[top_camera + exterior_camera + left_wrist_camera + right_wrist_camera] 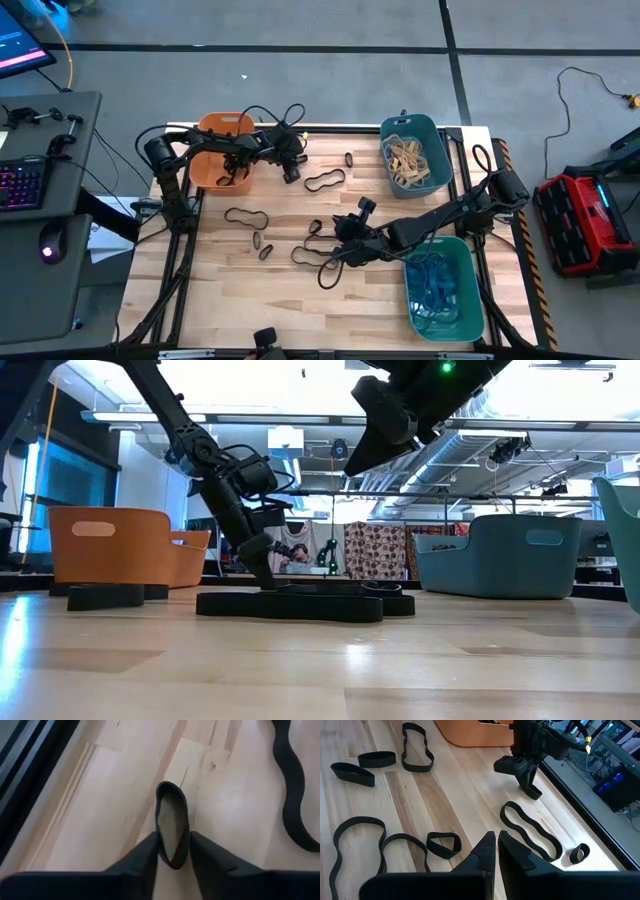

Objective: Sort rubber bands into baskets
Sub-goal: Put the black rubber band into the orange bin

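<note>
My left gripper [173, 836] is down at the table just right of the orange basket [215, 150] and is closing on a small black rubber band [171, 815]; it also shows in the high view [291, 174] and the right wrist view [532, 792]. My right gripper [496, 842] is shut and empty, raised above the middle of the table [345, 250]. Several black rubber bands lie flat on the wood, among them a long wavy one [325, 180] and a small one [348, 159]. The teal-blue basket [415, 125] holds tan bands. The green basket [445, 250] holds blue bands. My left gripper is closing on the small black band between its two fingers at the loop's near end [173, 860]. The loop is a narrow oval, and its far end [169, 787] reaches out past the fingertips. The fingers come from above, slanting down, with their tips at the table top [268, 582].
More black bands lie at the left [245, 215] and around my right gripper [315, 228] [330, 275]. Black cables run over the orange basket's rim [240, 165]. The table's dark frame edge runs close beyond my left gripper [580, 827].
</note>
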`<act>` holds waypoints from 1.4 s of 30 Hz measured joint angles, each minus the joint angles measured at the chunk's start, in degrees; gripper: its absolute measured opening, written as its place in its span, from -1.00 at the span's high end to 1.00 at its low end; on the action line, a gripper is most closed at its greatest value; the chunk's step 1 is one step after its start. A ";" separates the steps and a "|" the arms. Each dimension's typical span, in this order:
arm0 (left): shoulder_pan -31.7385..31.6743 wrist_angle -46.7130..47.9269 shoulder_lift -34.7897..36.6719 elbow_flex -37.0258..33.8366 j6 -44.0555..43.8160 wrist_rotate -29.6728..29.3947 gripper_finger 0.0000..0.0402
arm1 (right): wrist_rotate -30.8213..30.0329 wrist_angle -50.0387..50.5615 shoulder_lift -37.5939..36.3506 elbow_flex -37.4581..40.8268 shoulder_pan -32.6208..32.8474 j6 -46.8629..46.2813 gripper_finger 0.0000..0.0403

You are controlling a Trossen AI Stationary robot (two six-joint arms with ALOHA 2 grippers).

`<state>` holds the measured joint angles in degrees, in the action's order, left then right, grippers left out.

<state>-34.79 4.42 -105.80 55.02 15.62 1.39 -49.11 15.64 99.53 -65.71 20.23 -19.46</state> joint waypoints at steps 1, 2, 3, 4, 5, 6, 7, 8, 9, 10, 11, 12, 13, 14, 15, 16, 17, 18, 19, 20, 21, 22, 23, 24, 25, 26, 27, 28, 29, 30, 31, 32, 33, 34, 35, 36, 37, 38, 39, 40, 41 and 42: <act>0.00 -0.01 0.00 0.00 0.64 -0.06 0.58 | -0.02 0.00 0.00 0.00 0.00 -0.01 0.96; 0.00 -0.01 0.00 0.00 1.31 -0.17 0.66 | -0.02 0.00 0.00 0.00 0.01 -0.01 0.96; 0.00 0.03 0.00 0.02 1.68 -0.17 0.76 | -0.02 0.00 0.00 0.00 0.00 -0.01 0.96; 0.00 0.13 0.00 0.02 2.06 -0.17 0.85 | -0.02 0.00 0.00 0.00 0.01 -0.01 0.96; 0.00 0.18 0.02 0.00 2.45 -0.17 0.92 | -0.02 0.00 0.00 0.00 0.02 -0.01 0.96; 0.00 0.34 0.23 0.01 2.52 -0.18 0.96 | -0.02 0.00 0.00 0.00 0.00 -0.01 0.96; 0.02 0.66 0.60 0.00 2.55 -0.22 0.96 | -0.02 0.00 0.00 0.00 0.01 -0.01 0.96; 0.17 0.73 1.04 0.00 2.57 -0.35 0.95 | -0.02 0.00 0.00 0.00 0.01 -0.01 0.96; 0.32 0.82 1.71 0.00 2.58 -0.44 0.95 | -0.02 0.00 0.00 0.00 0.01 -0.01 0.96; 0.54 1.44 2.52 0.00 2.63 -0.44 0.96 | -0.02 0.00 0.00 0.00 0.00 -0.01 0.96; 0.82 2.32 3.55 0.00 2.67 -0.53 0.97 | -0.02 0.02 0.00 0.00 0.00 -0.01 0.96; 1.06 3.09 4.70 0.00 2.67 -0.58 0.98 | -0.02 0.05 0.00 0.00 0.00 -0.03 0.96; 1.33 4.11 6.05 0.00 2.67 -0.72 0.98 | -0.02 0.17 0.00 0.00 0.00 -0.03 0.96; 1.65 5.22 7.43 0.00 2.67 -0.81 0.98 | -0.02 0.20 0.00 0.00 0.00 -0.03 0.96; 1.88 6.52 8.96 0.00 2.65 -0.83 0.98 | -0.02 0.20 0.00 0.00 0.02 -0.09 0.96; 2.10 7.84 10.59 0.00 2.65 -0.95 0.98 | -0.02 0.22 0.00 0.00 0.00 -0.16 0.96; 2.38 9.12 12.17 0.00 2.61 -1.42 0.99 | -0.02 0.22 0.00 0.00 0.00 -0.19 0.96; 2.63 10.42 14.01 0.00 2.37 -2.10 0.99 | -0.02 0.22 0.00 0.00 0.01 -0.20 0.96; 2.81 11.90 15.82 0.00 1.83 -2.77 0.99 | -0.02 0.22 0.00 0.00 0.02 -0.20 0.96; 3.03 13.41 17.68 0.00 1.40 -3.43 0.99 | -0.02 0.20 0.00 0.00 0.01 -0.20 0.96; 3.15 15.07 19.67 0.00 1.16 -3.56 0.99 | -0.02 0.15 0.00 0.00 0.00 -0.20 0.96; 3.15 17.16 21.47 0.00 1.06 -3.60 0.99 | -0.02 0.15 0.00 0.00 0.01 -0.20 0.96; 3.15 19.46 23.34 0.02 0.98 -3.58 0.99 | -0.02 0.13 0.00 0.00 0.01 -0.20 0.96; 3.15 21.67 25.10 0.02 0.69 -3.65 0.99 | -0.02 0.09 0.00 0.00 0.00 -0.20 0.96; 3.15 24.18 26.88 0.04 0.26 -3.90 0.99 | -0.02 0.08 0.00 0.00 0.01 -0.21 0.96; 3.02 26.90 28.46 0.04 -0.25 -4.38 0.99 | -0.02 0.04 0.00 0.00 0.00 -0.20 0.96; 2.84 29.72 30.03 0.04 -0.47 -4.98 0.99 | -0.02 0.02 0.00 0.00 0.01 -0.21 0.96; 2.72 32.73 31.58 0.04 -0.52 -5.74 0.99 | -0.02 0.02 0.00 0.00 0.00 -0.20 0.96; 2.59 35.76 32.93 0.04 -0.53 -6.59 1.00 | -0.02 0.00 0.04 0.00 0.00 -0.20 0.96; 2.54 38.68 34.21 0.04 -0.58 -7.48 1.00 | -0.02 0.00 0.09 0.00 0.02 -0.19 0.96; 2.47 41.33 35.29 0.04 -0.88 -8.50 1.00 | -0.02 0.00 0.13 0.00 0.02 -0.16 0.96; 2.27 43.81 36.30 0.04 -1.34 -9.67 1.00 | 0.01 0.00 0.17 0.00 0.00 -0.18 0.96; 1.94 45.79 37.18 0.04 -2.00 -10.78 1.00 | -0.05 -0.10 0.42 0.00 0.02 -0.20 0.96; 1.53 47.54 37.94 0.04 -2.73 -11.48 1.00 | -0.06 -0.05 0.53 0.00 0.01 -0.18 0.96; 0.95 49.39 38.52 0.04 -3.28 -12.23 1.00 | -0.03 -0.01 0.62 0.00 0.02 -0.10 0.96; 0.26 50.91 38.99 0.04 -3.59 -12.59 1.00 | 0.03 -0.05 0.72 0.00 0.01 -0.11 0.96; -0.57 52.12 39.30 0.04 -3.94 -12.70 1.00 | -0.03 -0.25 0.87 0.00 0.01 -0.10 0.96; -1.53 53.01 39.54 0.04 -3.99 -12.72 1.00 | -0.03 -0.26 0.92 0.00 0.01 -0.09 0.96; -2.55 53.55 39.67 0.04 -3.95 -12.72 1.00 | 0.02 -0.18 0.99 0.00 0.00 -0.09 0.96; -3.72 53.89 39.64 0.04 -3.95 -12.69 1.00 | 0.07 -0.13 1.01 0.00 0.00 -0.14 0.96; -4.98 53.99 39.44 0.03 -3.60 -12.69 1.00 | 0.06 -0.14 1.01 0.00 0.02 -0.24 0.96; -6.25 53.71 39.32 -0.23 -2.67 -12.68 1.00 | 0.01 -0.16 1.01 0.00 0.01 -0.56 0.96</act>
<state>-41.03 58.12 -66.48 54.79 12.94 -11.29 -49.09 15.48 100.53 -65.71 20.24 -20.02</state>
